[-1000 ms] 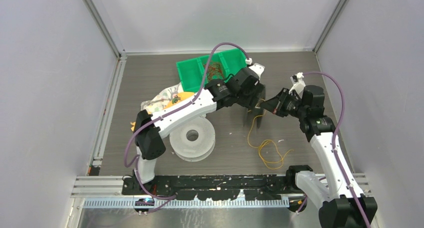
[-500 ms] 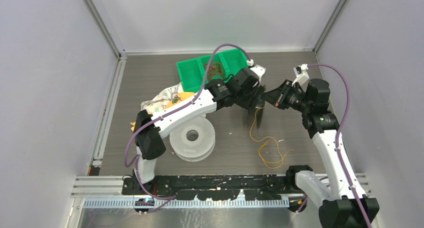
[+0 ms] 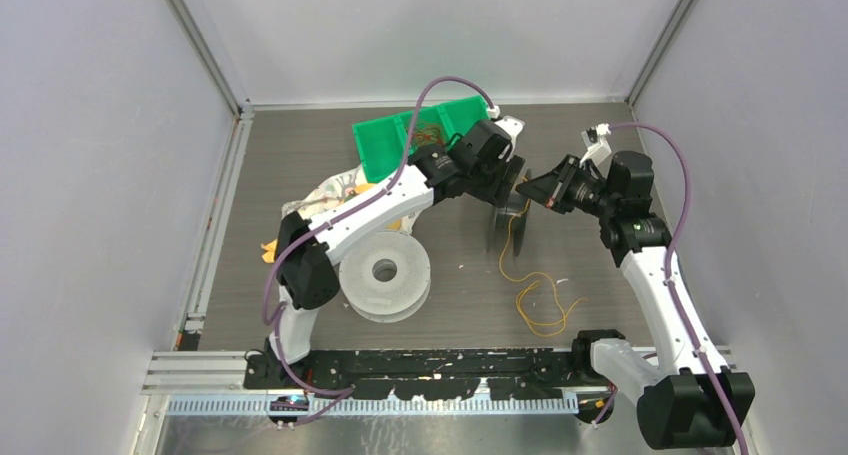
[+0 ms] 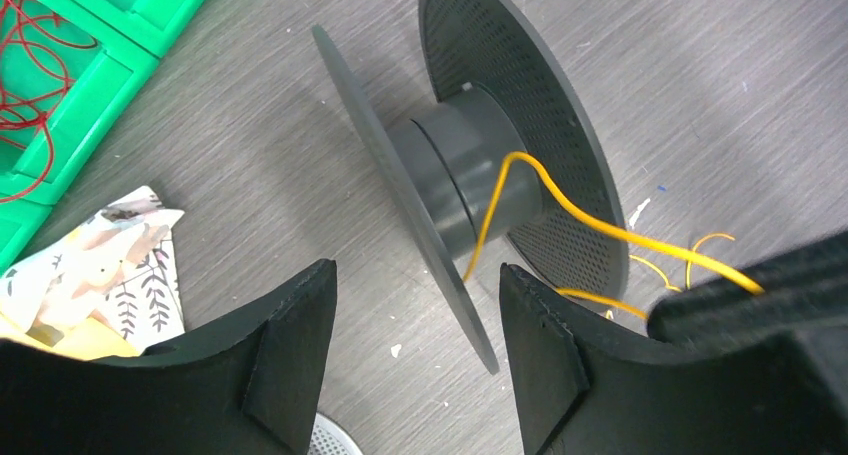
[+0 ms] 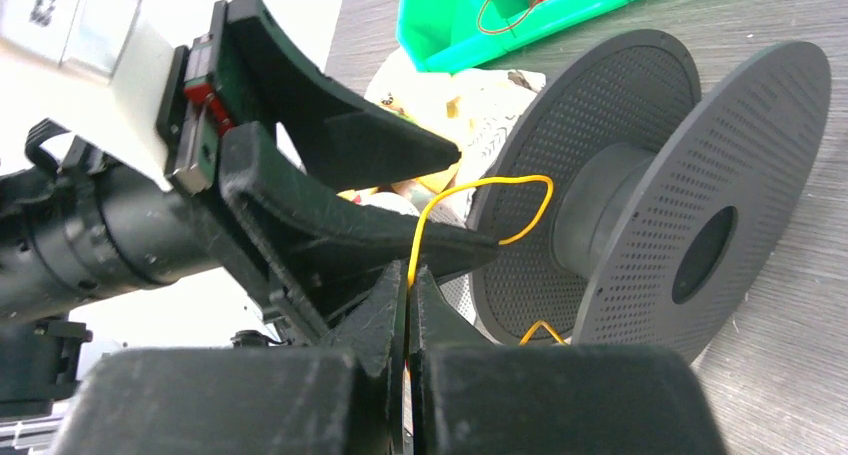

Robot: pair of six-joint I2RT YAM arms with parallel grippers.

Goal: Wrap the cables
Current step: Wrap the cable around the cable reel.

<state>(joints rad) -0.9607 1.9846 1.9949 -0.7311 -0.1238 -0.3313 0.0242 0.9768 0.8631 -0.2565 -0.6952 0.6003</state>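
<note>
A dark grey spool (image 3: 503, 225) stands on its edge on the table. A yellow cable (image 5: 440, 195) loops over its hub (image 4: 470, 165) and runs into my right gripper (image 5: 408, 275), which is shut on it. The remaining length of that cable lies in loose coils (image 3: 535, 305) on the table nearer the arms. My left gripper (image 4: 418, 272) hangs open just above the spool, one flange edge rising between its fingers without touching them. The two grippers are close together over the spool, left gripper (image 3: 510, 185) and right gripper (image 3: 532, 189).
A green bin (image 3: 385, 145) at the back holds reddish cables (image 4: 30, 65). A crumpled patterned bag (image 4: 110, 265) lies left of the spool. A translucent spool (image 3: 385, 273) lies flat under the left arm. Grey walls close in both sides.
My right gripper has lifted and swung toward the back with the yellow cable, pulling it up over the spool. The left gripper has shifted slightly toward the back, still open.
</note>
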